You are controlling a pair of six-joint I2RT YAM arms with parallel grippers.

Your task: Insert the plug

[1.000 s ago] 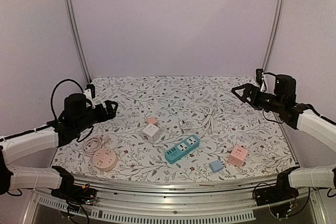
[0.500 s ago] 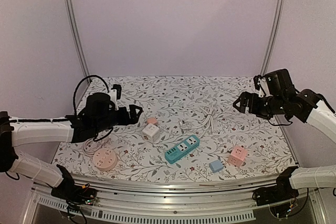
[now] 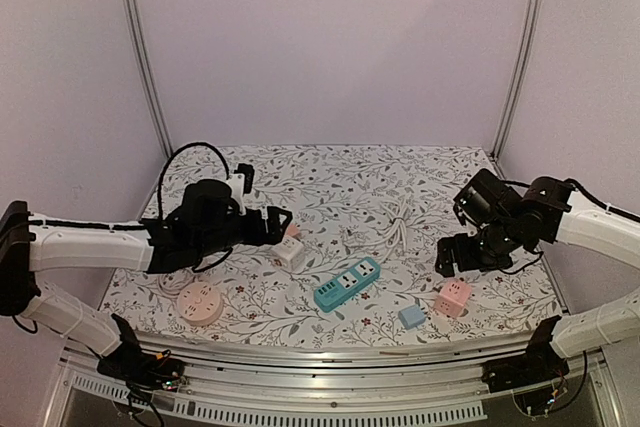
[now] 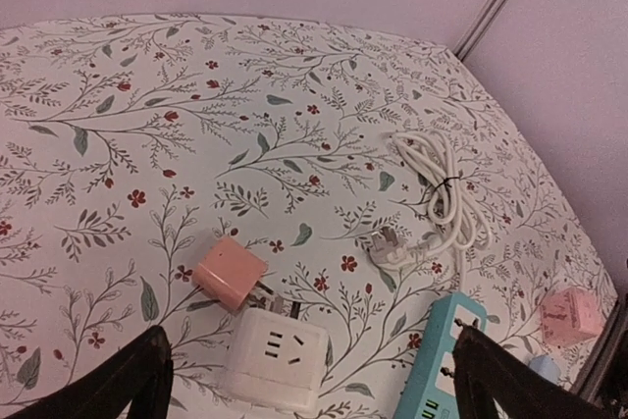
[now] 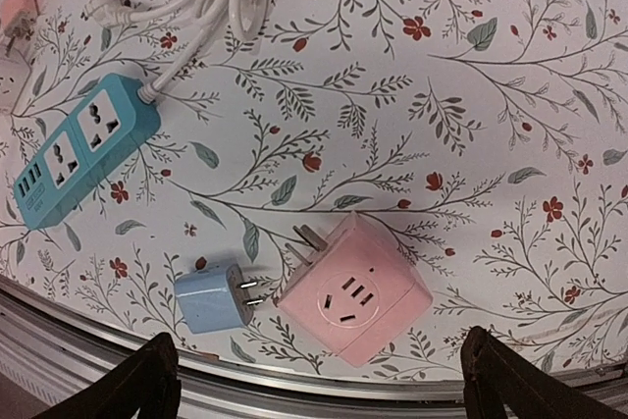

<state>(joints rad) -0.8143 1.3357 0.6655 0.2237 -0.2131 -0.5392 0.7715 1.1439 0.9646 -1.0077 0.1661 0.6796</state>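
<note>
My left gripper (image 3: 281, 223) is open and empty, hovering over a white cube socket (image 4: 273, 356) and a small pink plug (image 4: 229, 273) that lies against its far side. In the left wrist view the gripper (image 4: 314, 388) has its jaws wide apart on either side of the cube. My right gripper (image 3: 452, 255) is open and empty above a pink cube socket (image 5: 355, 289) and a small blue plug (image 5: 211, 298), whose prongs point at the pink cube. In the right wrist view the gripper (image 5: 319, 385) straddles both.
A teal power strip (image 3: 347, 283) lies mid-table, its white cable (image 3: 395, 227) coiled behind it with a loose white plug (image 4: 392, 247). A round pink socket (image 3: 199, 302) with its cord sits front left. The table's front rail (image 5: 294, 390) is close to the pink cube.
Both arms have moved. The left gripper moved right to above the white cube. The right gripper moved toward the table's front and down to above the pink cube.
</note>
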